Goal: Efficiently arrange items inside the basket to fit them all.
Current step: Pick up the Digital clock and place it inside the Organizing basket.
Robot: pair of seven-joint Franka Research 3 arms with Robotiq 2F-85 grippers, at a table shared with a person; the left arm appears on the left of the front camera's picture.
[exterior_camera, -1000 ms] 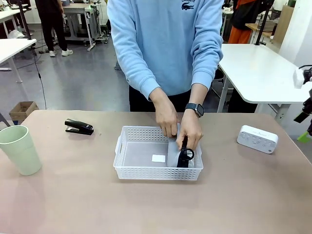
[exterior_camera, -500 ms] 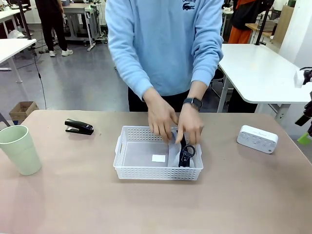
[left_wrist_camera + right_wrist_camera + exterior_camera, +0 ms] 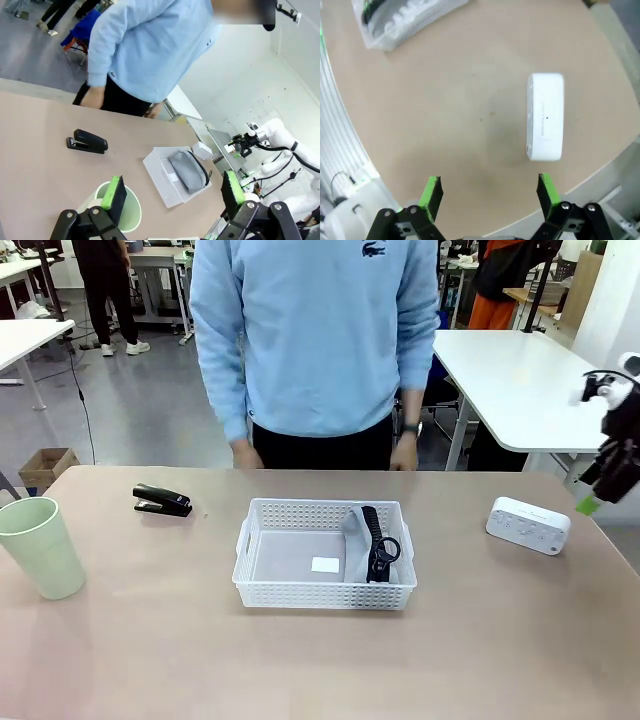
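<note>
Both of my claws hang wide open and neither has hold of anything. My left gripper (image 3: 174, 192) hovers over the left end of the table (image 3: 300, 670) with its green pads spread well apart. The pale green cup (image 3: 131, 212) stands upright right below one of its fingers, and nothing touches it. My right gripper (image 3: 489, 187) is up over the right end of the table, its jaws just as wide. The white power strip (image 3: 546, 117) stands on its long narrow side on the tabletop ahead of it, near the table's edge, and my fingers are clear of it. The basket (image 3: 325, 595) sits in the middle of the table. The grey zip pouch (image 3: 186, 170) is inside it, tucked along the right-hand side, with its black strap (image 3: 372, 530) lying over it and ending in a loop near the front wall. The left part of the basket's floor is bare except for a small white label (image 3: 325, 564). The black stapler (image 3: 162, 500) lies on the table to the left of the basket, toward the far edge and well apart from it. The cup is farther left, near the table's end. The power strip lies to the right of the basket, also well apart from it. Across from me the person (image 3: 320, 340) stands at the far side, and their hands (image 3: 404, 453) hang down by their sides, off the table.
</note>
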